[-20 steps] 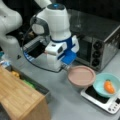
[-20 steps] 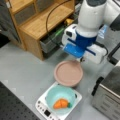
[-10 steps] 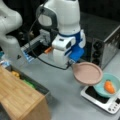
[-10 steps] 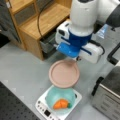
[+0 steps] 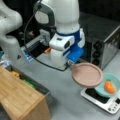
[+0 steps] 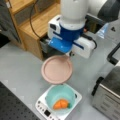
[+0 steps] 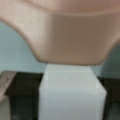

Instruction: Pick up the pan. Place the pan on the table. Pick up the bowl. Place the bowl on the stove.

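My gripper is shut on the short handle of the pinkish-brown pan, under the blue wrist block; its fingertips are hidden. In both front views the pan hangs level above the grey table, just beside the stove, and its rim overlaps the bowl's edge in a front view. The teal bowl sits on the white stove with an orange carrot inside. The bowl and stove are at a front view's lower right. The pan fills the upper half of the wrist view.
A silver toaster oven stands behind the stove, seen at a front view's right edge. A light wooden block and wooden shelf flank the table. A dark bin with small items lies next to the block.
The arm has come up and looms larger in both front views. The pan has risen with it and shifted slightly away from the stove. Bowl and carrot have not moved.
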